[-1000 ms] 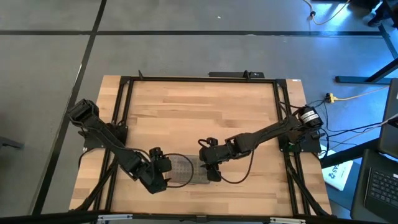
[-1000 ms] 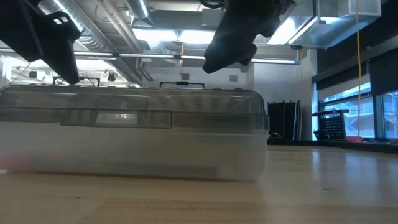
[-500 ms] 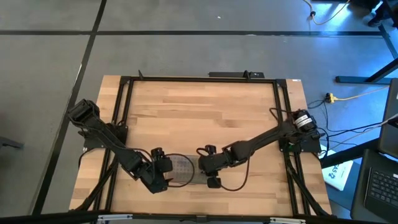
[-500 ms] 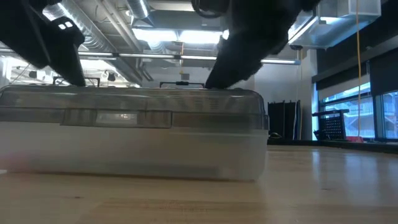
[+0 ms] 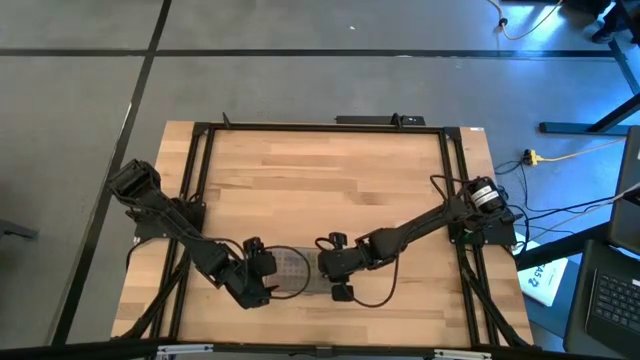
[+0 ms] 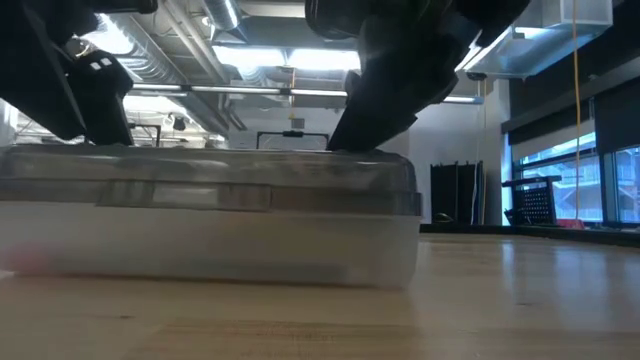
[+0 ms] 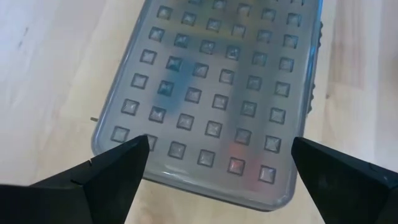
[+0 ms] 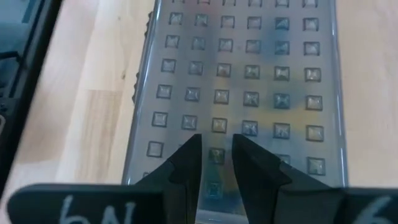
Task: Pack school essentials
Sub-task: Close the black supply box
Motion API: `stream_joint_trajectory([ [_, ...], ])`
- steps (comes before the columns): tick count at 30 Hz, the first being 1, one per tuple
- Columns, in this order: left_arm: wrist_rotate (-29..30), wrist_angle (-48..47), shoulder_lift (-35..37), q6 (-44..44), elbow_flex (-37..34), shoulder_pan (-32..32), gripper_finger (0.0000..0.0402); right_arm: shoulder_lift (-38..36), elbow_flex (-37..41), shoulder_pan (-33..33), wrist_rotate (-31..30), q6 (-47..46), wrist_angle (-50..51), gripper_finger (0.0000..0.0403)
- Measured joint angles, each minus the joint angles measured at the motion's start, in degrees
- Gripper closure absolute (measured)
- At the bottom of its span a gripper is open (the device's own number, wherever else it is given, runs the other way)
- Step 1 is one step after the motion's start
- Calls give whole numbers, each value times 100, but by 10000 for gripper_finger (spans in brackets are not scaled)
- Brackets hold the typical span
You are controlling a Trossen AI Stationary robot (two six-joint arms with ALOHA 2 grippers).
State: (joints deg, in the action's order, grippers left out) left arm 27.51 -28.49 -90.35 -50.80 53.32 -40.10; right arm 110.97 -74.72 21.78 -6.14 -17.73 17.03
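A clear plastic case [image 5: 296, 271] with a grey dotted lid [image 7: 217, 74] lies flat on the wooden table near its front edge. Dim pink and blue shapes show through the lid; what they are cannot be told. My left gripper [image 7: 221, 142] stands open over the case's left end [image 6: 60, 170], one finger on each side of it. My right gripper [image 8: 216, 140] is over the case's right end, its fingers drawn almost together with their tips on the lid [image 6: 350, 150]. My left gripper stands astride the case's left end; whether its fingers touch it, I cannot tell. My right gripper presses its nearly closed fingertips [image 8: 189, 152] down on the lid's top near its right end [image 8: 217, 124]. It comes slanting down from the table's right side. The case rests flat on the table.
Black frame rails [image 5: 200, 170] run along the table's left, far and right sides. Cables [image 5: 560, 155] lie on the floor to the right. Bare wood [image 5: 320, 185] stretches from the case to the far edge.
My right gripper has come down onto the lid's right end, and the lid sits lower there than before. My left gripper has sunk a little toward the case's left end, staying open.
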Motion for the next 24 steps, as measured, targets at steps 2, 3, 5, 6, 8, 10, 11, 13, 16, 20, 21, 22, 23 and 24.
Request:
stream_joint_trajectory([
  [2, 70, 80, -31, 19, -70, -2, 8, 10, -2, -39, -4, -27, 50, 309],
  [3, 103, 113, -68, 16, -92, -4, 8, 10, -2, -60, -3, -69, 83, 309],
  [5, 159, 131, -149, 15, -99, -2, 8, 10, -9, -118, 11, -129, 144, 309],
  [6, 211, 132, -177, 24, -99, -2, 8, 10, -9, -147, 13, -130, 175, 309],
  [8, 308, 133, -200, 93, -103, 2, 8, 10, -9, -216, -14, -130, 198, 309],
  [10, 426, 117, -200, 106, -109, 33, 8, 10, -9, -287, -105, -113, 216, 309],
  [11, 479, 85, -202, 115, -110, 57, 8, 10, -7, -331, -118, -65, 224, 309],
  [13, 517, 15, -205, 202, -109, 111, 8, 12, -2, -425, -178, 7, 222, 309],
  [16, 432, -151, -227, 428, -108, 256, 8, 25, -2, -588, -308, 20, 177, 309],
  [20, 686, -262, -241, 971, -138, 473, 7, 25, -1, -809, -544, 19, 267, 309],
  [21, 698, -274, -242, 1063, -137, 540, 7, 25, -2, -875, -527, 19, 295, 309],
  [22, 695, -317, -241, 1100, -135, 611, 7, 25, -4, -935, -502, 19, 332, 309],
  [23, 692, -360, -238, 1143, -131, 685, 7, 25, -4, -994, -500, 19, 394, 309],
  [24, 698, -413, -235, 1217, -126, 757, 7, 20, -4, -1055, -509, 21, 436, 309],
])
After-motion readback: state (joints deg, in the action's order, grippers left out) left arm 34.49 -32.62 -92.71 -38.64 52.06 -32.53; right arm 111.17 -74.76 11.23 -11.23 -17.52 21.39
